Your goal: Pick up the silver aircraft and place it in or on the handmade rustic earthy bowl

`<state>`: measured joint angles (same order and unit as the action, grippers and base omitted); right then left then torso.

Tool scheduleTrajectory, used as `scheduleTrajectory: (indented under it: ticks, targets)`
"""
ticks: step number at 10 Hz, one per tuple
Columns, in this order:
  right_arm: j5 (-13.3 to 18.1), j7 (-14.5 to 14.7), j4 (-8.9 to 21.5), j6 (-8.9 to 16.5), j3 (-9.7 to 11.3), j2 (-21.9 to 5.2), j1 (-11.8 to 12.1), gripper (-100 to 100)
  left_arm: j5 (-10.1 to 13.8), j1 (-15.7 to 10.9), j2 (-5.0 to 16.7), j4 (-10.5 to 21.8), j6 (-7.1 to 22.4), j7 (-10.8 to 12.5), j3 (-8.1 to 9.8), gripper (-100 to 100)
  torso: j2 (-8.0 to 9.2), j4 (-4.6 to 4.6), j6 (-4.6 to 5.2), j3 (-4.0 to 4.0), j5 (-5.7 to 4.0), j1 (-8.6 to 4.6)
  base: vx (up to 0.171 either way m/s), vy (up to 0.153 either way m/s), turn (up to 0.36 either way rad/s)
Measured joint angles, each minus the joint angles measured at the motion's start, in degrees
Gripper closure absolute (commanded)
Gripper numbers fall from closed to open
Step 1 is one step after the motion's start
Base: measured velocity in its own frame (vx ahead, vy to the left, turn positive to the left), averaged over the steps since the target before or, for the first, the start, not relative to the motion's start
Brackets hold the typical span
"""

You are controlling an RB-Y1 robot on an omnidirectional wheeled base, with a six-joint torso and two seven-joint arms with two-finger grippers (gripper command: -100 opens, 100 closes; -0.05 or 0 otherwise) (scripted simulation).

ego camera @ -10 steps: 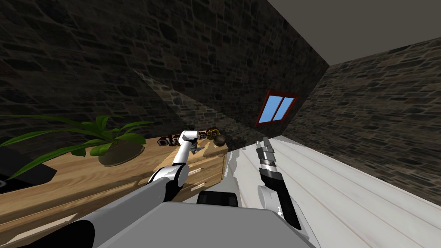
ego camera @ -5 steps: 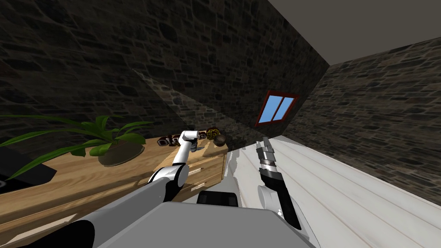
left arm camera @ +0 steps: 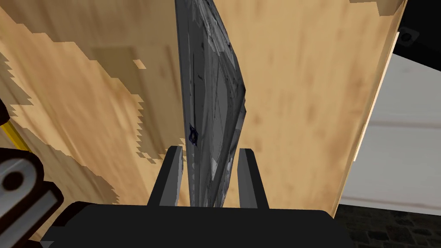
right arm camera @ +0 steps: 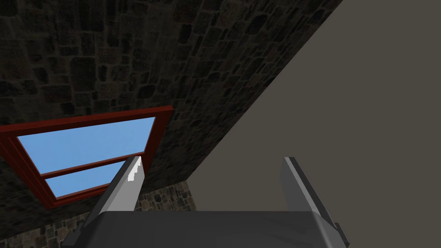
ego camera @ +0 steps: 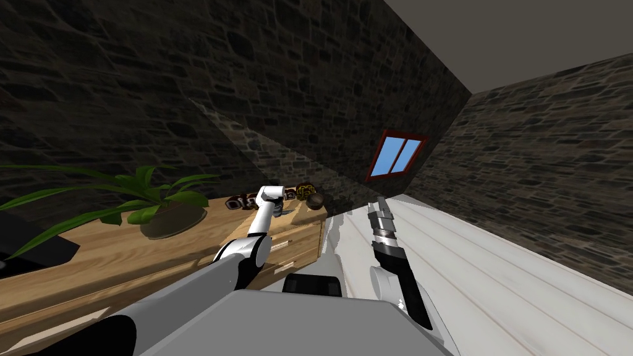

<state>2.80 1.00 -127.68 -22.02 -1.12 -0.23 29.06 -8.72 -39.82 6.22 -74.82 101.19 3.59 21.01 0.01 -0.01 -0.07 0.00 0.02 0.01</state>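
1. Potted plant [ego camera: 164, 213]: stands on the wooden surface [left arm camera: 297, 107], well apart from the left tool [left arm camera: 209, 149], on that tool's left in the head view.

2. Silver aircraft [left arm camera: 211, 86]: sits between the two fingers [left arm camera: 171, 181] of the left tool. It runs forward from the tool's dark body and past the fingertips, over the surface. Contact between aircraft and surface cannot be determined.

3. Aircraft appearance: dull grey-silver, narrow and elongated. It is widest about mid-length and tapers toward the end far from the left tool. Dark panel lines cross it, and one small dark blue mark lies just beside a finger of the left tool.

4. Left tool: clenched on the silver aircraft. The fingers are drawn in close, one against each side of the body.

5. Bowl [ego camera: 316, 200]: dark brown and round. It rests on the surface near the left tool, on that tool's right in the head view, apart from the aircraft.

6. Right tool [right arm camera: 212, 158]: released, fingers spread wide. It is well apart from the left tool, on its right, over the white floor [ego camera: 494, 266].
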Motion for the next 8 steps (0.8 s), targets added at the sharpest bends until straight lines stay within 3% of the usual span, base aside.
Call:
scheduleTrajectory:
  ticks: [1, 4, 8]
  targets:
    - [0.00, 0.00, 0.00, 0.00, 0.00, 0.00, 0.00, 0, 0.00, 0.01, 0.00, 0.03, -0.03, 0.00, 0.00, 100, -0.03, 0.00, 0.00, -0.02, 0.00, 0.00, -0.043, -0.069, 0.033]
    - [0.00, 0.00, 0.00, 0.00, 0.01, 0.02, 0.00, 0, -0.82, -3.14, 1.84, 1.18, -0.31, 2.06, -0.98, 100, 0.12, 0.08, 0.04, 0.10, -0.14, -0.62, -0.030, -0.157, 0.047]
    - [0.00, 0.00, 0.00, 0.00, 0.01, 0.02, 0.01, 0, -2.40, -7.26, 3.46, 4.46, 0.90, 6.51, -3.00, 100, -0.19, 0.06, -0.01, -0.06, -0.17, -0.71, 0.044, -0.166, 0.053]
